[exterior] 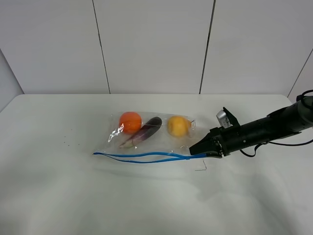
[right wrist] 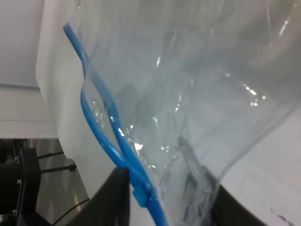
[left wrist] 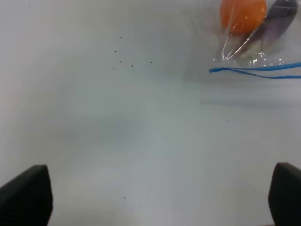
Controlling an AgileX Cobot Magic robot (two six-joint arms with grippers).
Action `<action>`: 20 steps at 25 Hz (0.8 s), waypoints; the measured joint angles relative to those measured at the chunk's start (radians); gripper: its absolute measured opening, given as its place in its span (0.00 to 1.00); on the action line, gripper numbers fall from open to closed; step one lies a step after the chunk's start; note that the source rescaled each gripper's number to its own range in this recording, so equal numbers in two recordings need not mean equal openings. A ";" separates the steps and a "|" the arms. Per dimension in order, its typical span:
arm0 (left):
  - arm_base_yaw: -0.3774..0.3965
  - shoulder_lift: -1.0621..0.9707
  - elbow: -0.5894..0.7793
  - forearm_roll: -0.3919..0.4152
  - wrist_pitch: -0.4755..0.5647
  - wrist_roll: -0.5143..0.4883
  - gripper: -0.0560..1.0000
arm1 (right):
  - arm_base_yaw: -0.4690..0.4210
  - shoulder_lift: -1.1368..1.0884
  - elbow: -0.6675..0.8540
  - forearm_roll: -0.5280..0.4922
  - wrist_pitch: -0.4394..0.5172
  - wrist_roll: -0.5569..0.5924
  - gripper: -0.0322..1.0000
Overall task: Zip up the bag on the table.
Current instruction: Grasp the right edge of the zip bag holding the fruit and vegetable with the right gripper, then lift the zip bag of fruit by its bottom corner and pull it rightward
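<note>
Wall (exterior: 151,44) at 12 o'clock: pale flat matte panels. Thin dark vertical seams (exterior: 100,49) at 11 and 1 o'clock. Side panels angle in at 9 and 3. White table (exterior: 49,196) fills 6 o'clock. Light soft, even; shadows faint. Right wrist view: grey floor (right wrist: 61,188), black stand (right wrist: 28,183) with cables.

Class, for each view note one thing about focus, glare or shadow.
Exterior high: soft even light, the bag sharp, faint shadow on the table. Left wrist: the left gripper only dark blurred corners. Right wrist: bright glints on the bag's plastic.
</note>
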 joint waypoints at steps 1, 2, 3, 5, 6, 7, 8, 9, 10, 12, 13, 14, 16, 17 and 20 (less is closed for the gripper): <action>0.000 0.000 0.000 0.000 0.000 0.000 1.00 | 0.000 0.000 0.000 0.000 0.000 0.000 0.31; 0.000 0.000 0.000 0.000 0.000 0.000 1.00 | 0.000 0.000 0.000 0.000 -0.001 0.001 0.29; 0.000 0.000 0.000 0.000 0.000 0.000 1.00 | 0.000 0.000 0.000 0.000 -0.001 0.002 0.27; 0.000 0.000 0.000 0.000 0.000 0.000 1.00 | 0.000 0.000 0.000 0.000 -0.001 0.003 0.24; 0.000 0.000 0.000 0.000 0.000 0.000 1.00 | 0.000 0.000 0.000 0.000 -0.001 0.004 0.22; 0.000 0.000 0.000 0.000 0.000 0.000 1.00 | 0.000 0.000 0.000 0.000 -0.001 0.004 0.20; 0.000 0.000 0.000 0.000 0.000 0.000 1.00 | 0.000 0.000 0.000 0.000 -0.001 0.005 0.18; 0.000 0.000 0.000 0.000 0.000 0.000 1.00 | 0.000 0.000 0.000 0.000 -0.001 0.005 0.16; 0.000 0.000 0.000 0.000 0.000 0.000 1.00 | 0.000 0.000 0.000 0.000 -0.001 0.005 0.13; 0.000 0.000 0.000 0.000 0.000 0.000 1.00 | 0.000 0.000 0.000 0.000 -0.002 0.006 0.08; 0.000 0.000 0.000 0.000 0.000 0.000 1.00 | 0.000 0.000 0.000 0.000 -0.002 0.006 0.06; 0.000 0.000 0.000 0.000 0.000 0.000 1.00 | 0.000 0.000 0.000 0.000 -0.002 0.006 0.06; 0.000 0.000 0.000 0.000 0.000 0.000 1.00 | 0.000 0.000 0.000 0.000 -0.002 0.006 0.06; 0.000 0.000 0.000 0.000 0.000 0.000 1.00 | 0.000 0.000 0.000 0.000 -0.002 0.006 0.06; 0.000 0.000 0.000 0.000 0.000 0.000 1.00 | 0.000 0.000 0.000 0.000 -0.002 0.007 0.06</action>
